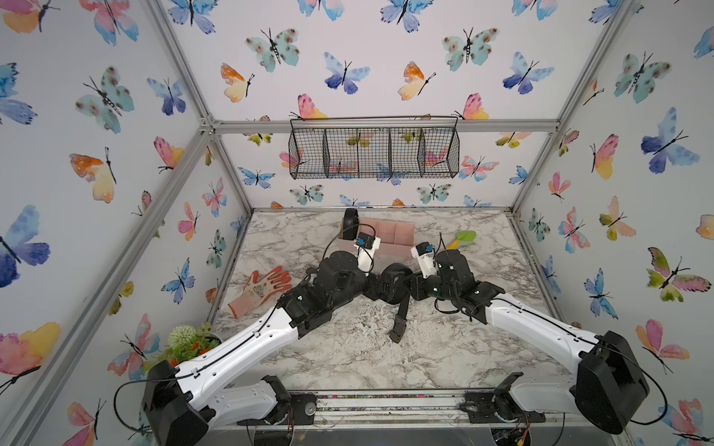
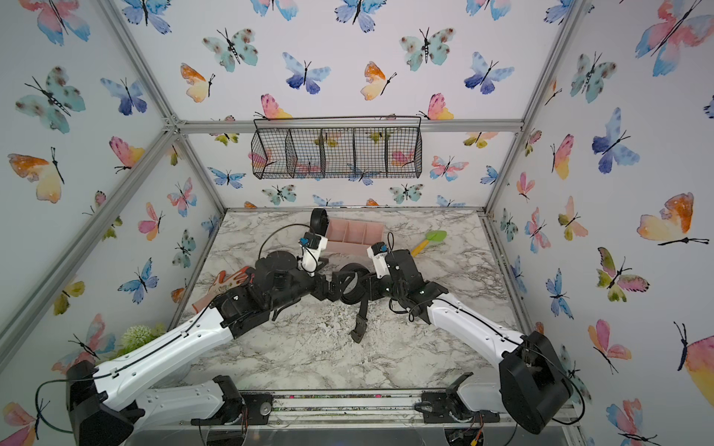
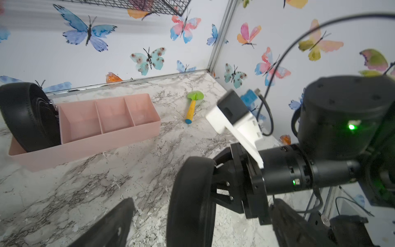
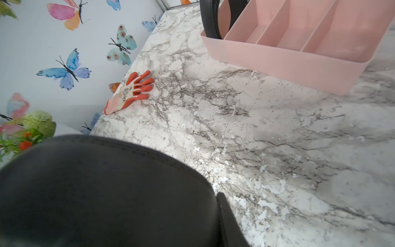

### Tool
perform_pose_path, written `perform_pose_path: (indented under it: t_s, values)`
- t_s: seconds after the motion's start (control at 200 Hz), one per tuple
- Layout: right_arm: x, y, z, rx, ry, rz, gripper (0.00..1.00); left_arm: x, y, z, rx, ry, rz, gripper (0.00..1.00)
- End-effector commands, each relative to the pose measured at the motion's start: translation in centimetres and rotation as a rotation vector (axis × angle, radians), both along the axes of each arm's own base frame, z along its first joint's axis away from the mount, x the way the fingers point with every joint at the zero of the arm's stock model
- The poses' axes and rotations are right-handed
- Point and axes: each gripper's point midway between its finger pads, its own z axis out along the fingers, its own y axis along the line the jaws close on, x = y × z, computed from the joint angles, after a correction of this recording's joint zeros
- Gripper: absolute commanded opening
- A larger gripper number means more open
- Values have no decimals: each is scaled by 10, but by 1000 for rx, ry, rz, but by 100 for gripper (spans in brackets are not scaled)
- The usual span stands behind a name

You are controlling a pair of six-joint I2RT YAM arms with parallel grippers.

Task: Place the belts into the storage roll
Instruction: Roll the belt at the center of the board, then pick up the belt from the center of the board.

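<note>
Where the arms meet mid-table, the second belt is rolled into a coil, visible between both grippers in both top views. Its loose tail reaches the table, and the end is too dark to tell a buckle. The right gripper pinches the coil's edge, seen best in the left wrist view. The left gripper is spread wide around the coil, its fingers cut off by the frame. The first belt stands coiled in the tray, in the end compartment on the left arm's side. Lettering on the right camera mount is too small to read. In the right wrist view blurred belt fills one corner, with the glove and plant beyond. The left wrist view shows the shovel.
</note>
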Motion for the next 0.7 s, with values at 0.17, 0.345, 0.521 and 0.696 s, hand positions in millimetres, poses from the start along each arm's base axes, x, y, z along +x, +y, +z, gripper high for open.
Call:
perform_pose_path:
  t_s: [0.17,0.345,0.521,0.696]
  values:
    - [14,-14,29,-165,-198,36,3,-8,-21,-32,161,274,-258,98]
    - [18,-20,30,-240,-224,43,3,-13,-31,-49,198,330,-334,98]
    - [19,-27,30,-303,-256,55,3,-14,-31,-58,226,340,-346,99]
    - [15,-28,25,-327,-253,82,3,-10,-36,-69,227,357,-353,99]
